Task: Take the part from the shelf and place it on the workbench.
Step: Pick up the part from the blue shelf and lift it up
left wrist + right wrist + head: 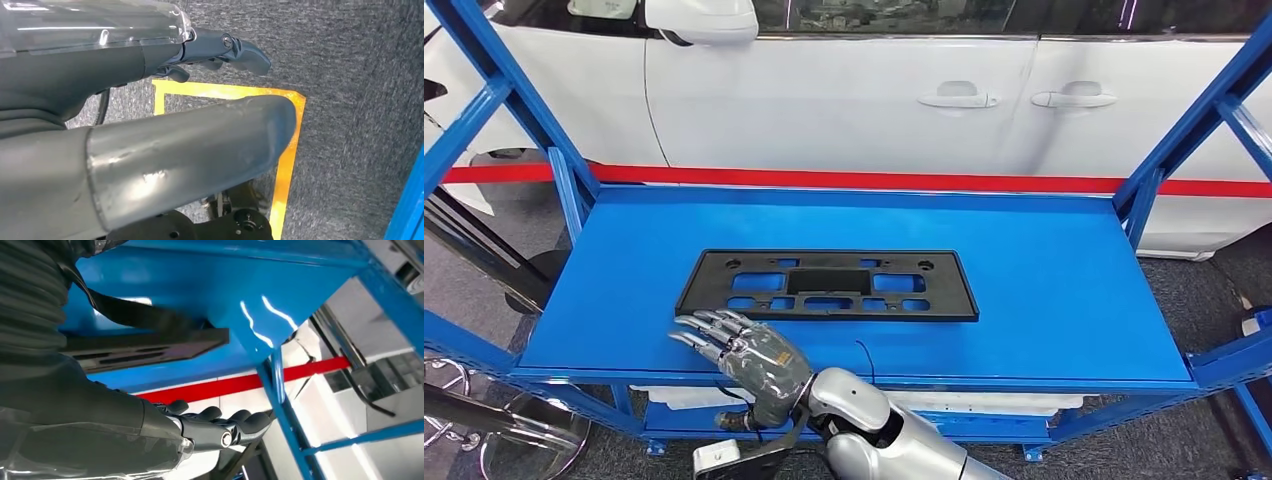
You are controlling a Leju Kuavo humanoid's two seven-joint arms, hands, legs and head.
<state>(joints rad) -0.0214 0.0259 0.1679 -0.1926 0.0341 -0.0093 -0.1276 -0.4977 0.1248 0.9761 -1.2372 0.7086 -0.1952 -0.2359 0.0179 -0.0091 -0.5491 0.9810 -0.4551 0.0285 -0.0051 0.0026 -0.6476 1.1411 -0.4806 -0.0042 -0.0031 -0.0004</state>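
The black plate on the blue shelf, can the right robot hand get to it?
Probably yes. The right robot hand hovers open at the shelf's front edge, right beside the black plate, which lies flat with nothing on it or between them.

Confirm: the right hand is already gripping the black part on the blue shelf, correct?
Not gripping. In the head view the right hand hovers open at the near edge of the black part, fingers spread, holding nothing. The part does lie flat on the blue shelf.

Car workshop, white car (pixel 844 100), blue steel shelf (pixel 1074 290), yellow floor marking (pixel 287 165)
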